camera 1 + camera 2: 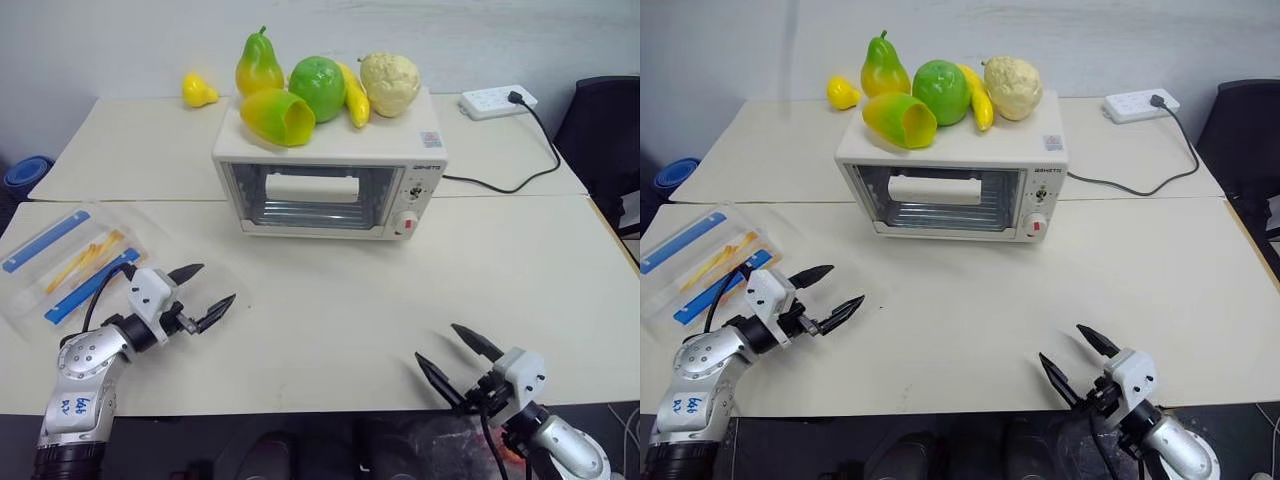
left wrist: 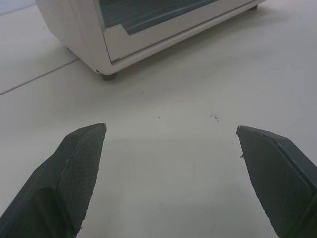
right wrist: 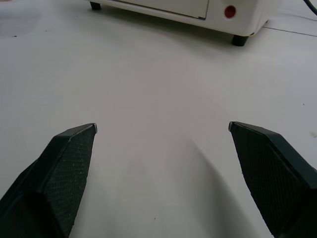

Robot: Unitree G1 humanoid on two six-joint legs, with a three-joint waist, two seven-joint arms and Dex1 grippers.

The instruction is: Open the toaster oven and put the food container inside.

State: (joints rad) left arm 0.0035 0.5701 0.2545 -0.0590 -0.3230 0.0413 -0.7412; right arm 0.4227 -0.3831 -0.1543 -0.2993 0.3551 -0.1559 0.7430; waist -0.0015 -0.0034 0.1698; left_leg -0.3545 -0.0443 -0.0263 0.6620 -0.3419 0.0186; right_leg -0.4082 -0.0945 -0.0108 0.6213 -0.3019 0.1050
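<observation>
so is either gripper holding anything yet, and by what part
Nothing is held. The left gripper and right gripper are both open over bare table; the food container lies untouched at the left, and the toaster oven is shut.

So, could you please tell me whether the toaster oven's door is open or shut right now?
Shut. The toaster oven's glass door stands upright, flush with its front, white handle at the top.

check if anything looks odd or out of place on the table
Only the fruit piled on top of the oven, an odd spot if it gets used. The oven door is shut; the container lies flat, nothing spilled.
</observation>
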